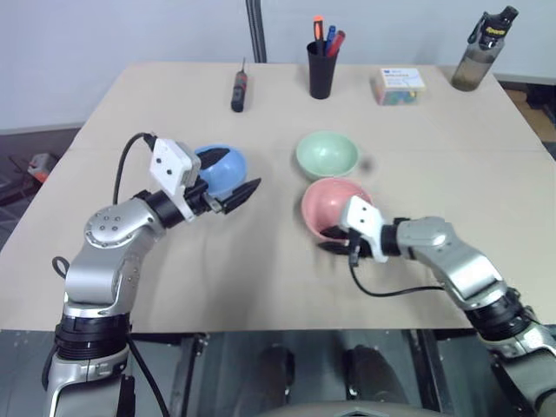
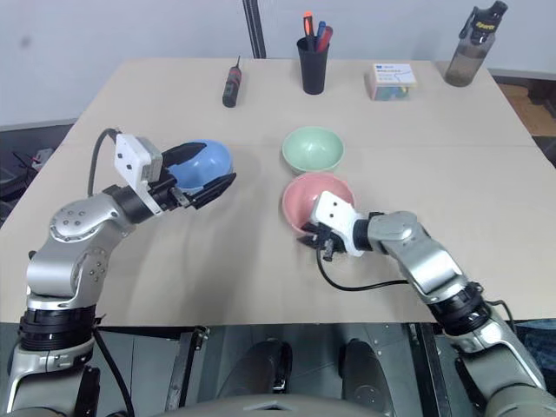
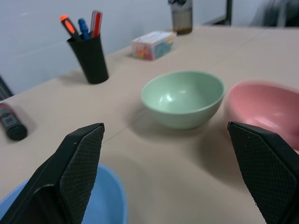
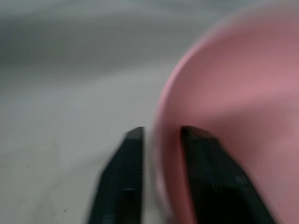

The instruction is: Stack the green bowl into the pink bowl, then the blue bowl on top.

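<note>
Left fingers: the left gripper (image 1: 233, 196) stands spread wide with nothing between its fingers (image 3: 77, 172); it sits left of centre in the head views, at the near right edge of the blue bowl (image 1: 222, 167).
Right fingers: the right gripper (image 4: 161, 140) has its two fingers set narrowly astride the rim of the pink bowl (image 2: 318, 200), one finger outside the wall and one inside; whether they press on the rim I cannot tell, as the wrist view is blurred.
Blue bowl: left of centre on the counter (image 1: 261, 278), upright, partly under and behind the left fingers; in the left wrist view its rim shows beside one finger, not between the two.
Pink bowl: centre of the frame, upright on the counter, with the right fingers at its near edge.
Green bowl: the green bowl (image 1: 327, 155) stands upright just above the pink bowl in the frame, close to it, apart from both grippers and empty.
Bowls counted: three, one of each colour, none stacked.
Far edge of counter: one black pen cup (image 1: 321, 68) holding three pens, one dark screwdriver (image 1: 238, 89) lying to its left, one small clear box (image 1: 399, 85) to its right, one bottle (image 1: 482, 52) at the upper right.
</note>
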Robot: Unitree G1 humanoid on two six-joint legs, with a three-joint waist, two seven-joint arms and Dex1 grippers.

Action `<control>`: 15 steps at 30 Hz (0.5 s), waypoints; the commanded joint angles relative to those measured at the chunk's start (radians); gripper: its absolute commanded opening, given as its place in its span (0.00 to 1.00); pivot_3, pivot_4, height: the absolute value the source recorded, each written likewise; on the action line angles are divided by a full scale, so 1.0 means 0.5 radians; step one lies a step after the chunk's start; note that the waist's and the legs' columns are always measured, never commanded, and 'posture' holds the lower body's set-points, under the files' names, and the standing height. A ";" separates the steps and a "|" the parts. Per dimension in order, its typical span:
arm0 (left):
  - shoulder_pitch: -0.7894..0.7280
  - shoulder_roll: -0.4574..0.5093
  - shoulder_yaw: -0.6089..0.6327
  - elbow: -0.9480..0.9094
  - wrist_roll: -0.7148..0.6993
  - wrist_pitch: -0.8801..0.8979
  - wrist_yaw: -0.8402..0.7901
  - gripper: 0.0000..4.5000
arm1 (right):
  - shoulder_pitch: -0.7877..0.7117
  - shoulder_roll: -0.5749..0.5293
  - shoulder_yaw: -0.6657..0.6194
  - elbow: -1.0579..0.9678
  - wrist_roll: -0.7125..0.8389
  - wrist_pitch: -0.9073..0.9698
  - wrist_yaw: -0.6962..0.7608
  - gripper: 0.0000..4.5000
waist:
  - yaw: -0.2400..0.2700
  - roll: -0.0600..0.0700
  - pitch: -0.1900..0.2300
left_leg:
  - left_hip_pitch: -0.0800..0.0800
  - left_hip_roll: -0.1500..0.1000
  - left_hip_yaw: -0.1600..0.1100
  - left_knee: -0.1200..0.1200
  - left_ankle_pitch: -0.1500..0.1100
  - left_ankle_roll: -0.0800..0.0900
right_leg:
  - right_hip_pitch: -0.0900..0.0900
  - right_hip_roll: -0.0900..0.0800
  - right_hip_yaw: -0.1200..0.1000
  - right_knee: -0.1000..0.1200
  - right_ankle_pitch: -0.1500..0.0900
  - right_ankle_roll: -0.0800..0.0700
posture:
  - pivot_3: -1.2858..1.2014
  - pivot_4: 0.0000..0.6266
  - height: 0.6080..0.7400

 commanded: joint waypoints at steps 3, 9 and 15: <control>0.027 0.013 0.075 -0.131 -0.243 0.003 -0.207 0.99 | -0.106 -0.055 -0.320 -0.263 0.194 0.116 0.034 0.78 | 0.002 0.000 0.000 | -0.001 0.000 -0.001 0.000 0.000 0.000 | 0.000 -0.001 -0.001 -0.001 0.000 0.000 | 0.52 0.24 1.00; 0.047 0.034 0.013 -0.152 -0.123 -0.023 -0.153 0.99 | -0.207 -0.216 -0.679 -0.276 0.372 0.048 0.119 0.99 | 0.007 0.000 0.001 | -0.001 0.000 -0.001 0.000 0.000 0.000 | 0.000 -0.001 -0.001 -0.001 0.000 0.000 | 0.52 0.24 1.00; -0.179 0.146 -0.220 0.042 0.230 -0.128 -0.176 0.99 | -0.021 -0.372 -0.893 -0.370 0.442 -0.053 0.160 0.99 | 0.011 0.000 0.001 | -0.002 -0.001 -0.001 -0.001 0.000 0.001 | 0.001 -0.001 -0.002 -0.002 0.000 0.000 | 0.52 0.24 1.00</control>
